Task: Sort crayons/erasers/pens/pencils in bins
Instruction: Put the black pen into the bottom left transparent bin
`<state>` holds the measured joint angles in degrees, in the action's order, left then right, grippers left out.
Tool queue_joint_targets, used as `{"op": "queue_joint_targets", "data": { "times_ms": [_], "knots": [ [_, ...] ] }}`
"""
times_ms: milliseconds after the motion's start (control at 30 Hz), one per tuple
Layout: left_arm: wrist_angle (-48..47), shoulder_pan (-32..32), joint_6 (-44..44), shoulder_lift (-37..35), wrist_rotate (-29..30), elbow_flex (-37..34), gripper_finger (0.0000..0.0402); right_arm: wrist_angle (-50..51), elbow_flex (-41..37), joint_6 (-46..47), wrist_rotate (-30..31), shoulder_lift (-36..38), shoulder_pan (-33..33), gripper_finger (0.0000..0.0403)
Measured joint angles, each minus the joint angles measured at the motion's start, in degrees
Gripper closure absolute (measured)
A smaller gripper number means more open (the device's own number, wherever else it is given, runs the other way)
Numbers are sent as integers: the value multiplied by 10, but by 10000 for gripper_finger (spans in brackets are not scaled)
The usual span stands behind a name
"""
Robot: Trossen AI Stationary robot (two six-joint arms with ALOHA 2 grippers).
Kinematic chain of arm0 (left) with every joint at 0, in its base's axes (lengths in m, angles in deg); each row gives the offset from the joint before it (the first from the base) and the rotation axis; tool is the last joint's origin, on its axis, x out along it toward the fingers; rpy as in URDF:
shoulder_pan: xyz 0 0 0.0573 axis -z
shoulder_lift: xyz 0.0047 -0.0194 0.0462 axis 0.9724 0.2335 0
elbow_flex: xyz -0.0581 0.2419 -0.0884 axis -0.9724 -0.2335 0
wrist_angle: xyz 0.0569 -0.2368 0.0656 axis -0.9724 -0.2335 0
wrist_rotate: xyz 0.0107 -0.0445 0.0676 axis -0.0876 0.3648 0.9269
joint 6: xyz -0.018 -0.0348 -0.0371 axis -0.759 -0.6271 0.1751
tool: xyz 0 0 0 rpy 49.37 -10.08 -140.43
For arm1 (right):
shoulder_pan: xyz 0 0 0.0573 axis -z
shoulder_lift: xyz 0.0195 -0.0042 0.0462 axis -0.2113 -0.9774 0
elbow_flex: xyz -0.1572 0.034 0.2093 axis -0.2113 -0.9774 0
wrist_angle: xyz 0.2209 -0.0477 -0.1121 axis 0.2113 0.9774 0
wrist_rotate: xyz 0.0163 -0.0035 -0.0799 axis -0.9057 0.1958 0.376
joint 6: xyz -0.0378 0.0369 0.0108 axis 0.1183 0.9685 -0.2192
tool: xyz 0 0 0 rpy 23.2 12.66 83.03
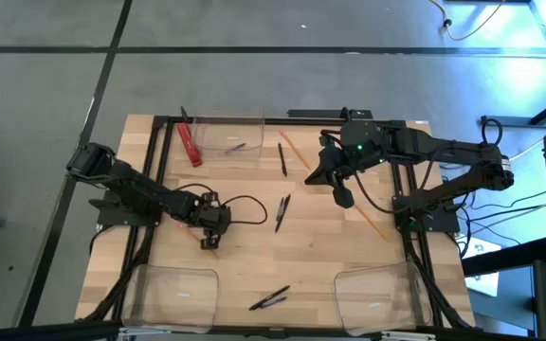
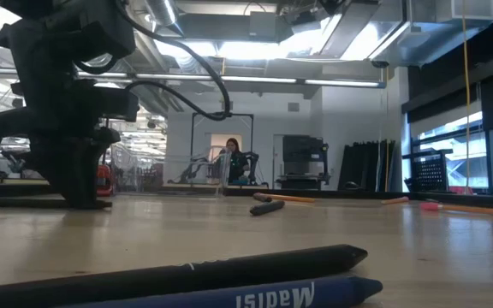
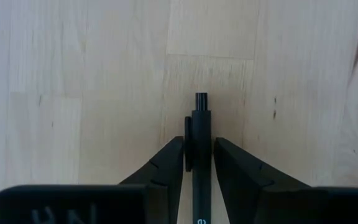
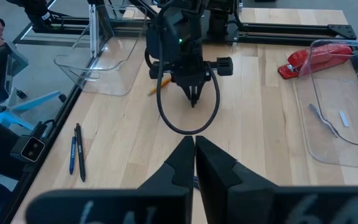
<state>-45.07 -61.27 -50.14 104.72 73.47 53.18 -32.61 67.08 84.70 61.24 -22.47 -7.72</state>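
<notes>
With its fingers (image 3: 166, 163) straddling a black pen (image 3: 201, 155) on the desk (image 3: 92, 74) but not clenched, left gripper (image 1: 212, 230) risks rolling it. Farther off, right gripper (image 4: 194, 163) hovers clenched, empty.

My left gripper (image 1: 212, 230) hangs low at the table, fingers parted and pointing down. My right gripper (image 1: 342, 194) waits raised, fingers together.
</notes>
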Motion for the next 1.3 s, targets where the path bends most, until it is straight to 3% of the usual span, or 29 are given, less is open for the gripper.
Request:
{"op": "queue_joint_targets", "data": {
  "times_ms": [433,1033,1300],
  "knots": [
    [5,1,0,0,9,0,390,0,0,0,0,0,0,385],
    [1,-1,-35,-26,4,-3,384,0,0,0,0,0,0,385],
    [-28,-1,-32,-25,0,32,384,0,0,0,0,0,0,385]
  ]
}}
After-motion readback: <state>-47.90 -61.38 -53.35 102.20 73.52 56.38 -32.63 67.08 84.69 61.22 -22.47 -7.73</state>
